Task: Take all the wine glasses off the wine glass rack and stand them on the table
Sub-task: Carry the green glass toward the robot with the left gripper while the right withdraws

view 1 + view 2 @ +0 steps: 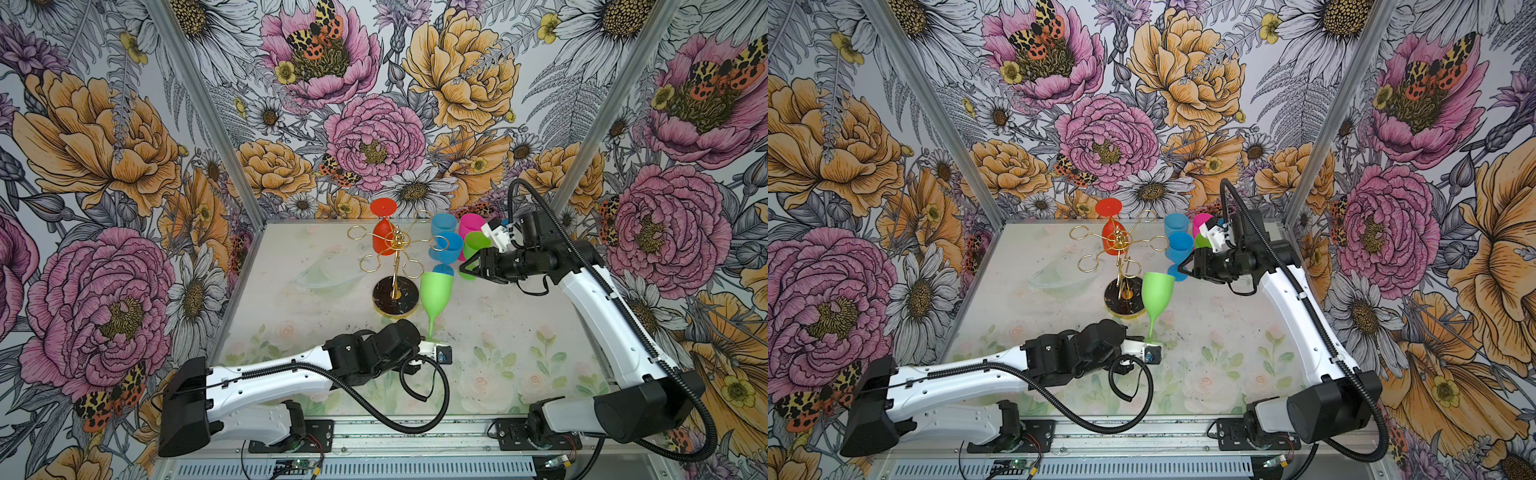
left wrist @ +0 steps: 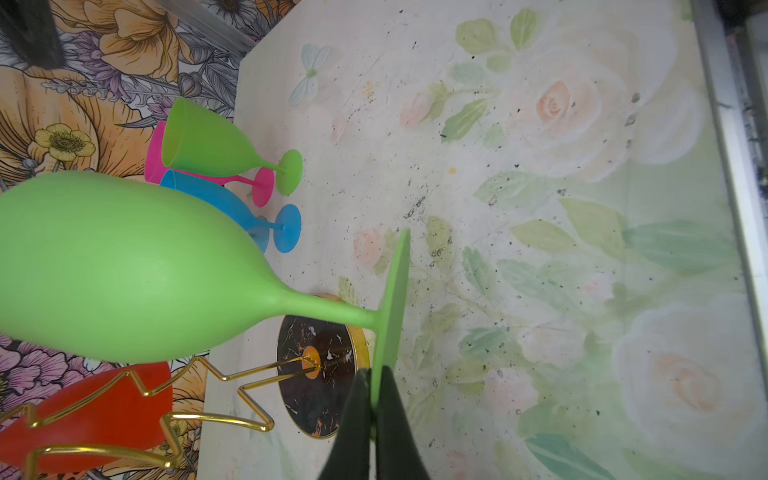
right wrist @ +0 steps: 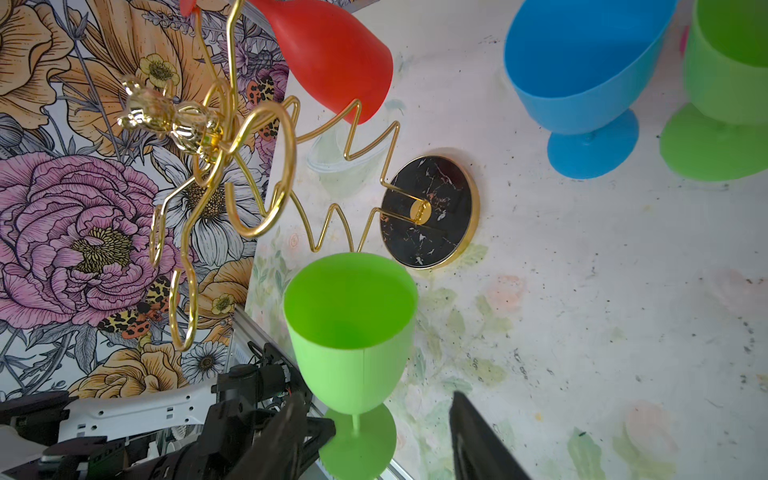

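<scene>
The gold wire wine glass rack (image 1: 397,245) stands mid-table on its round black marbled base (image 1: 395,296). A red wine glass (image 1: 383,241) hangs upside down from a far arm of the rack. A green wine glass (image 1: 436,291) is held upright above the table just in front and to the right of the base, clear of the rack's arms. My left gripper (image 2: 374,374) is shut on the rim of this glass's flat foot (image 2: 392,299). My right gripper (image 1: 467,268) hangs open to the right of the rack with nothing between its fingers; in the right wrist view the green glass (image 3: 353,332) sits beyond them.
Several upright glasses cluster at the back right beside my right gripper: two blue (image 1: 449,247), one pink (image 1: 471,224), one green (image 1: 476,245). Floral walls close the table on three sides. A metal rail (image 1: 415,432) runs along the front edge.
</scene>
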### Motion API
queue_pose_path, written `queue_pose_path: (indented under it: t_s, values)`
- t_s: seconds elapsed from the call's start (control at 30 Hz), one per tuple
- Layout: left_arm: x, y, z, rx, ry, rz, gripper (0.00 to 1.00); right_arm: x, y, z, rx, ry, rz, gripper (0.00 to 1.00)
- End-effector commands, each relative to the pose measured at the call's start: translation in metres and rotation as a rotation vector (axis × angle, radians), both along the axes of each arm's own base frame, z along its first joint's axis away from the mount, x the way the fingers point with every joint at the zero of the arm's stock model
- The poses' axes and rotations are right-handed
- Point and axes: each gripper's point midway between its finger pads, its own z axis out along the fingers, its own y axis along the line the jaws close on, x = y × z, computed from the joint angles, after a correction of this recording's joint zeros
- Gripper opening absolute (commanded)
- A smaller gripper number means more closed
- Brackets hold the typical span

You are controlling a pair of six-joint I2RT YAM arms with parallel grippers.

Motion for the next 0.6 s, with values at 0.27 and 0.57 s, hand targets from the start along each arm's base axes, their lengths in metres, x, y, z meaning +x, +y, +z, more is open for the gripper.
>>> queue_pose_path:
  t_s: [0.27, 0.57]
  values:
    - [0.0127, 0.0065, 0.0270, 0.072, -0.322, 0.003, 0.00, 0.0011, 0.0142, 0.0049, 0.006, -0.011, 0.067, 0.56]
    - [0.0141, 0.0071, 0.0265, 0.111, -0.387, 0.004, 0.00, 0.0023, 0.0186, 0.0032, 0.019, 0.003, 0.082, 0.49]
